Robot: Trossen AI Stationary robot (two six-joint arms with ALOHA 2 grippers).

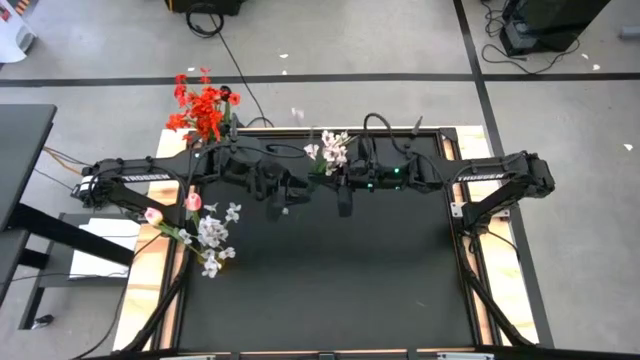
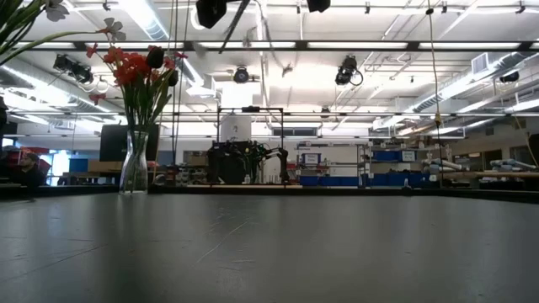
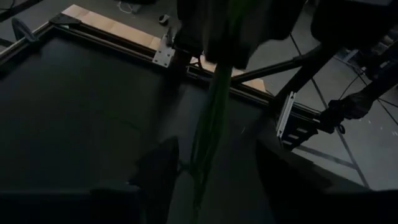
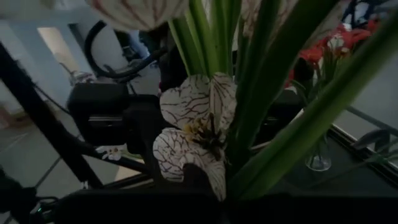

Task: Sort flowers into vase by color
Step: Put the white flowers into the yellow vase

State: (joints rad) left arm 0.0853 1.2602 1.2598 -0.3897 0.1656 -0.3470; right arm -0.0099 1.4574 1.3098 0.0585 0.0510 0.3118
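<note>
Two grippers meet above the table. Right gripper clamps a white-flowered stem; left gripper stands parted around its stalk.

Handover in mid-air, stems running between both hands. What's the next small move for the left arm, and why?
Probably close the left hand on the green stems. Its fingers stand apart around them, while the right hand is shut on the same stems higher up, so the white veined blooms look carried by the right alone.
</note>
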